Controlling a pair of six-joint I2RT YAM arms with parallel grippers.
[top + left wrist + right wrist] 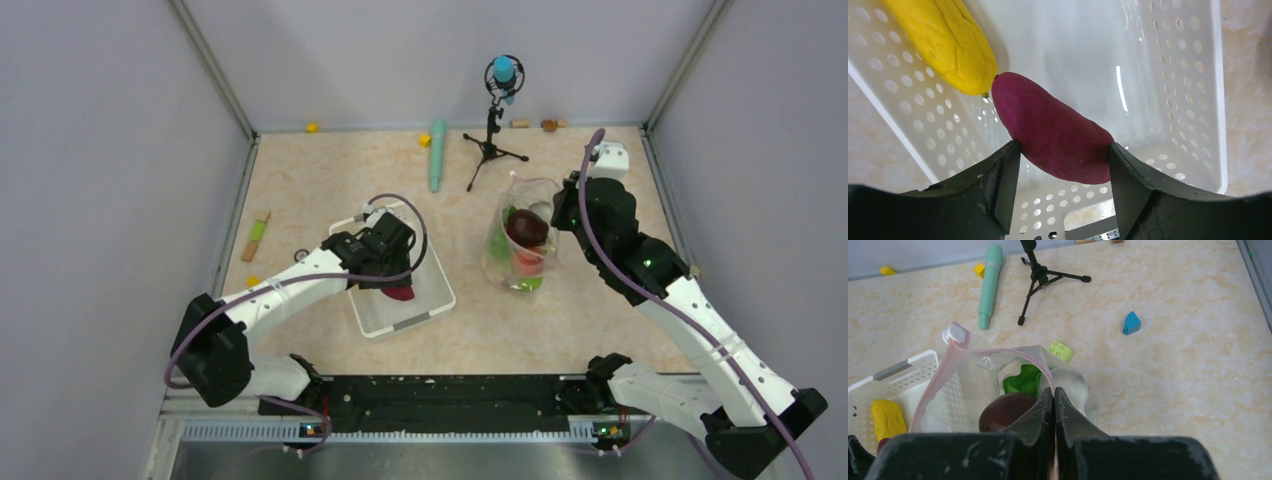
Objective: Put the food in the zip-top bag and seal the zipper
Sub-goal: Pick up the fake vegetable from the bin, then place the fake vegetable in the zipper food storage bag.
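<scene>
Left gripper [1063, 146] pinches root [1048, 122] inside basket [1198, 100]; right gripper [1054, 392], pressed together, clamps bag [970, 385] at zipper [931, 389].

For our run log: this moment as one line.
left gripper grips maroon root in basket | right gripper shut on zipper | bag open

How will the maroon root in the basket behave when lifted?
The maroon root looks smooth and tapered, so it may slip or pivot in the left end effector. Rounded, it would probably roll if dropped.
</scene>
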